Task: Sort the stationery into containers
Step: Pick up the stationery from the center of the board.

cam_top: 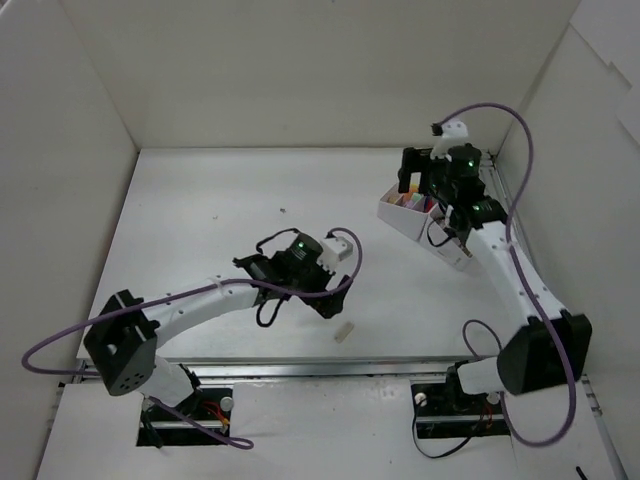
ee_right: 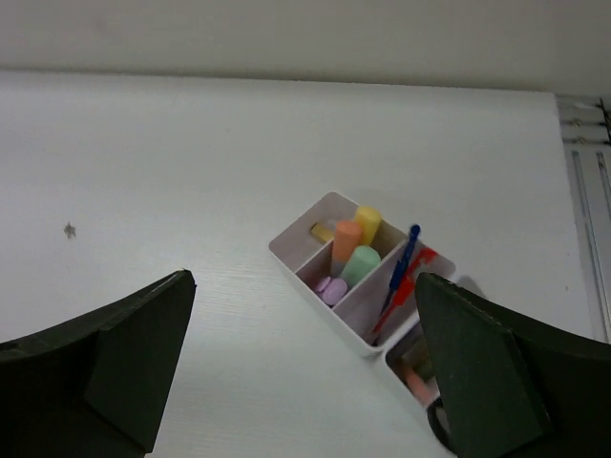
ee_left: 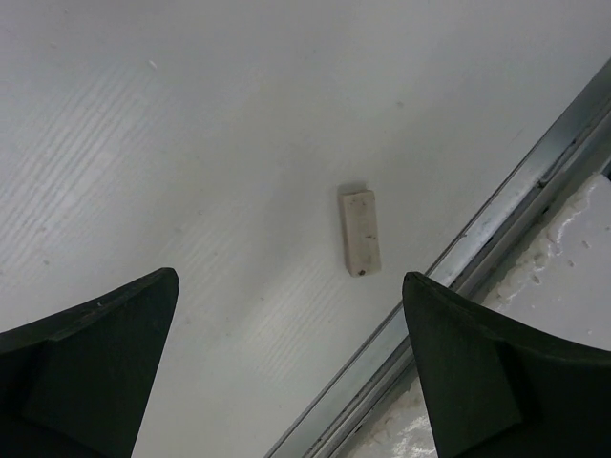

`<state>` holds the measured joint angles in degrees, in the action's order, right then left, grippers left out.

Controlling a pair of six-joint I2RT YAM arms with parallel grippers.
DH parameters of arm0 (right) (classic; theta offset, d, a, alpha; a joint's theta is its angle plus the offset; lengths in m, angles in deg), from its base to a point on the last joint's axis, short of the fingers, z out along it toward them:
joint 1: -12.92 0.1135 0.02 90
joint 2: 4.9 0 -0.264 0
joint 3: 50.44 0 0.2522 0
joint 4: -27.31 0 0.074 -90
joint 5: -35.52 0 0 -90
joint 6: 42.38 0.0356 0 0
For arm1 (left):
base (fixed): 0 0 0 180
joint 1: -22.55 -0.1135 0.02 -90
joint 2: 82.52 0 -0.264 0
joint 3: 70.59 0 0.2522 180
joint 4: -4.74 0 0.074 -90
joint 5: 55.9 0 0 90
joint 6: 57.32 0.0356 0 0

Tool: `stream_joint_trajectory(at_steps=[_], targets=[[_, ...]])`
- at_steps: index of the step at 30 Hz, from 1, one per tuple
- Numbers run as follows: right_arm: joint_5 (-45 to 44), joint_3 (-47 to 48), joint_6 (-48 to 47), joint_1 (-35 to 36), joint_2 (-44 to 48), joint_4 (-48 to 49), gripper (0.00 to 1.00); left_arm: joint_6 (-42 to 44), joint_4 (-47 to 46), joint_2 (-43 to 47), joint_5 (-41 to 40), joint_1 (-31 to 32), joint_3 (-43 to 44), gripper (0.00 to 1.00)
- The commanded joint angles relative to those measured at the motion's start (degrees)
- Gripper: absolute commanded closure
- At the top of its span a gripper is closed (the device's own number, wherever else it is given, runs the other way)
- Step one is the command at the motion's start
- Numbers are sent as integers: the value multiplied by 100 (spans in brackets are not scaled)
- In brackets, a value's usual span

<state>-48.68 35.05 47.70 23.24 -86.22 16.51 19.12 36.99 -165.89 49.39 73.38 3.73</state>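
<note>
Rect. beige eraser, prob. rubber, on ribbed white table.

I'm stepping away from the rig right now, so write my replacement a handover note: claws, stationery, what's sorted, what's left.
Left claw: open, empty, over the small beige rectangular eraser lying loose on the white table near its front rail.
Right claw: open, empty, above the white compartmented plastic tray.
Done: orange marker, yellow marker, pale-green marker in the tray; blue pen and red pen in the adjoining compartment.
To do: the eraser, the only loose item visible, goes into the tray.
</note>
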Motion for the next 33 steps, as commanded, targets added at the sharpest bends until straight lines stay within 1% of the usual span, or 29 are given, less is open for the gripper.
stream_joint_trajectory(at_steps=[1, 2, 3, 4, 5, 6, 10, 11, 12, 15, 16, 19, 20, 22, 24, 25, 26, 28, 29, 30, 33], targets=[[-1248, -693, 1809, -145, 1044, 565, 2, -340, 278, -336, -965, 594, 413, 0], [-1300, -886, 1907, -171, 1257, 539, 2, -418, 296, -538, -1210, 725, 492, 1], [-1310, -1236, 1978, -154, 1424, 530, 2, -489, 305, -644, -1291, 831, 510, 1], [-1275, -1396, 2022, -163, 1791, 521, 2, -576, 288, -723, -1335, 980, 501, 0], [-1292, -1555, 2031, -163, 1960, 486, 2, -656, 192, -863, -1362, 1051, 440, 1], [-1344, -1835, 2031, -154, 2127, 416, 2, -717, 165, -917, -1371, 1104, 422, 2], [-1784, -2329, 2093, -154, 3092, 143, 2, -981, 15, -1233, -1503, 1377, 395, 9], [-1828, -2530, 2110, -171, 3244, 143, 2, -1043, 41, -1382, -1798, 1499, 457, 14], [-1854, -2593, 2128, -163, 3376, 152, 2, -1087, 59, -1453, -1880, 1552, 501, 18], [-1863, -2672, 2075, -171, 3728, 39, 2, -1175, 234, -1743, -2021, 1614, 641, 34], [-1864, -2664, 2075, -189, 3755, 3, 2, -1192, 270, -1805, -2065, 1614, 694, 42], [-1907, -2690, 2058, -172, 3825, -32, 2, -1219, 323, -1911, -2240, 1614, 809, 60], [-1960, -2699, 2058, -171, 3825, -41, 2, -1193, 305, -1911, -2250, 1614, 817, 63], [-1986, -2690, 2058, -206, 3808, -59, 2, -1175, 349, -1928, -2319, 1614, 844, 73], [-1987, -2690, 2049, -180, 3816, -85, 2, -1131, 341, -1937, -2329, 1614, 835, 80], [-2013, -2699, 2058, -189, 3808, -85, 2, -1122, 332, -1963, -2311, 1614, 835, 86], [-1987, -2699, 2040, -180, 3816, -94, 2, -1070, 332, -1972, -2276, 1614, 844, 89], [-1969, -2690, 2005, -180, 3816, -103, 2, -1008, 288, -1999, -2180, 1614, 844, 90], [-1934, -2699, 1979, -189, 3816, -120, 2, -982, 262, -1981, -2153, 1614, 835, 93], [-1908, -2716, 1987, -189, 3834, -120, 2, -947, 200, -1946, -2153, 1614, 809, 100], [-1557, -2813, 1839, -189, 3817, -120, 2, -868, -62, -1666, -2162, 1483, 599, 100]])
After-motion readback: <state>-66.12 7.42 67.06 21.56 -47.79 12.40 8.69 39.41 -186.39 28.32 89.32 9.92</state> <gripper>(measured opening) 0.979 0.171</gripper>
